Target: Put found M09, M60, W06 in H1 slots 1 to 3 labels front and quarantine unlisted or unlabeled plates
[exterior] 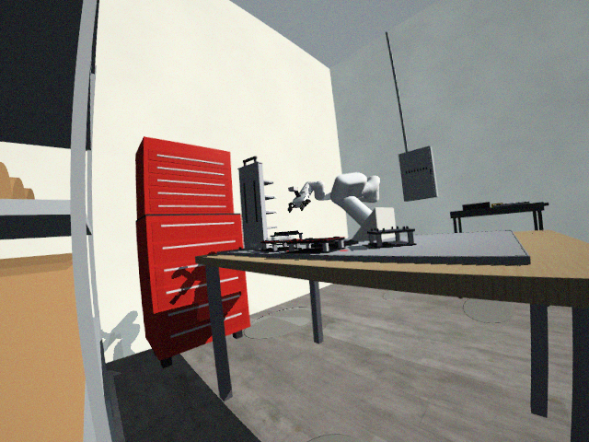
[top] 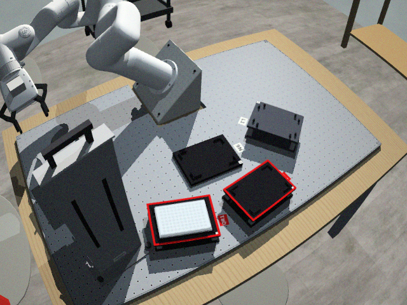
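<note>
The plate hotel H1 (top: 82,200) (exterior: 250,204) is a dark tower with a handle on top, at the deck's left. Its slots face away in the top view. In the exterior view only thin shelf edges (exterior: 269,204) show, so I cannot tell what the slots hold. A white well plate (top: 182,218) lies flat in a red-framed quarantine nest (top: 152,223) to the right of the hotel. My gripper (top: 31,121) (exterior: 294,204) is open and empty. It hangs in the air beside the hotel's upper shelves, on their open side.
A second red-framed quarantine nest (top: 241,180) is bare. The black nest N6 (top: 206,159) and the raised grey landing nest L1 (top: 275,122) (exterior: 391,231) are bare too. The arm's grey base block (top: 177,85) stands at the back. A red tool cabinet (exterior: 190,238) stands off the table.
</note>
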### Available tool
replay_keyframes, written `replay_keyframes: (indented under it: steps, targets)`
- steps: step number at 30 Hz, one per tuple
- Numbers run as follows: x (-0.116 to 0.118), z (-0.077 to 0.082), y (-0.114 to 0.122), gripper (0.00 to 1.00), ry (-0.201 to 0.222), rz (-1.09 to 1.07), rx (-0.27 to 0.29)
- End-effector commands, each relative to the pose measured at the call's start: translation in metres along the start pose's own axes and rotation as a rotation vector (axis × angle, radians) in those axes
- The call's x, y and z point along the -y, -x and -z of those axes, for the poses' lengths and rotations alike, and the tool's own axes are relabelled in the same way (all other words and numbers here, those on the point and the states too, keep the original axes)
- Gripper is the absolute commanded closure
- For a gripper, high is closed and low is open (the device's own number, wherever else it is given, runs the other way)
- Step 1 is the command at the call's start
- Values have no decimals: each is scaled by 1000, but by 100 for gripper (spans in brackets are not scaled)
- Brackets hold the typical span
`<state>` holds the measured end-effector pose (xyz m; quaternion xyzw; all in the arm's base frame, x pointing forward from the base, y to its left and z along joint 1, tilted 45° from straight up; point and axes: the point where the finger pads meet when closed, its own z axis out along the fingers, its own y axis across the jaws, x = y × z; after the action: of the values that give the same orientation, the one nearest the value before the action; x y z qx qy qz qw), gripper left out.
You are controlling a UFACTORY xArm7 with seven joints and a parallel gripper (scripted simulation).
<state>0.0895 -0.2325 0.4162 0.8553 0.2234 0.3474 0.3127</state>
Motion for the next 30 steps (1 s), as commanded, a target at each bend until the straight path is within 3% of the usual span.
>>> replay_keyframes:
  steps: [1,30]
  targets:
    - [0,1,0,0,2,2,-53]
    - [0,0,0,0,1,3,-503]
